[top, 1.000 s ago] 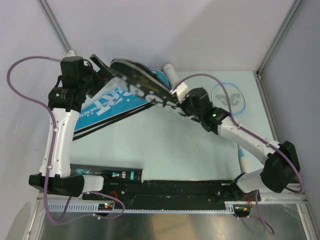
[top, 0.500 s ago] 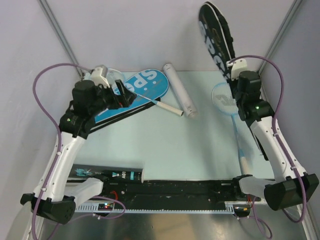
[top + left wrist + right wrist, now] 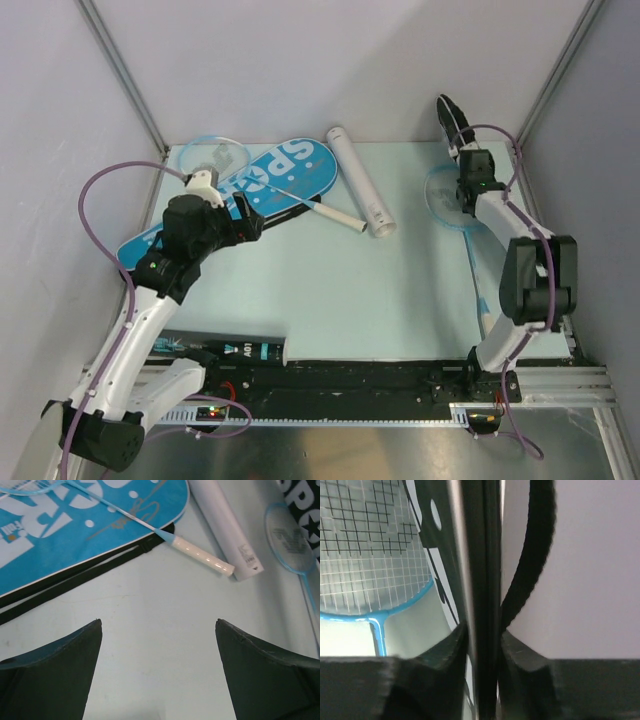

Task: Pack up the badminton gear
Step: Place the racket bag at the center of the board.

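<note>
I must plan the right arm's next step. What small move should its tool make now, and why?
Probably lower the black cover flat onto the table: the right tool pinches its edge, and it stands upright beside the light-blue racket head.

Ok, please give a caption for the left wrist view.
Open left pincer over the table, facing blue cover, white-gripped racket and white tube.

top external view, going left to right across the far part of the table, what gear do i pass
blue cover → white tube → light-blue racket. Left out: the white-handled racket lying across the blue cover, and the black cover, which overlaps the light-blue racket.
</note>
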`<state>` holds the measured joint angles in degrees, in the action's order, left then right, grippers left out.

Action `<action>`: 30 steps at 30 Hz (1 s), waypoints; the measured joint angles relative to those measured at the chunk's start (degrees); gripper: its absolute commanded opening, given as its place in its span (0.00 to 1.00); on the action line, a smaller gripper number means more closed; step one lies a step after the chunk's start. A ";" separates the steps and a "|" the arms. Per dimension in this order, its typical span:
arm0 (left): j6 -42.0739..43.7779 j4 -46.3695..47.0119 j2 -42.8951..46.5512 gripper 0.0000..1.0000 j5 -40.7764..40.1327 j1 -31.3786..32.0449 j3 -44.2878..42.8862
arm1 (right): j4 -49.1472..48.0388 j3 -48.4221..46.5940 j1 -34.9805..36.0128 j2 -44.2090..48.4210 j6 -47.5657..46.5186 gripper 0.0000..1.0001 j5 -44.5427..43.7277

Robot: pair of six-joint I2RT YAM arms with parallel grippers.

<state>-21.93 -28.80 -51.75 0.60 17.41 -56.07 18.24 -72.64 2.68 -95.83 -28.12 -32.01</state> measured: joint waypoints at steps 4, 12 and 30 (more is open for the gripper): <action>1.44 0.87 -0.13 0.95 -3.72 0.00 1.18 | -2.47 0.00 1.16 -6.84 -1.20 0.82 -4.68; 5.31 0.98 -0.52 0.95 -8.63 0.00 3.02 | 7.67 -2.75 5.27 -6.27 7.26 0.84 -1.16; 6.93 1.11 -0.52 0.95 -14.97 0.00 3.10 | -0.07 -8.85 30.91 -7.72 17.33 0.81 29.79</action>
<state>-15.00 -27.68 -52.27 -14.37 17.41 -52.97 18.17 -81.49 33.58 -103.55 -10.79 -2.22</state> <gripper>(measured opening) 0.948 0.811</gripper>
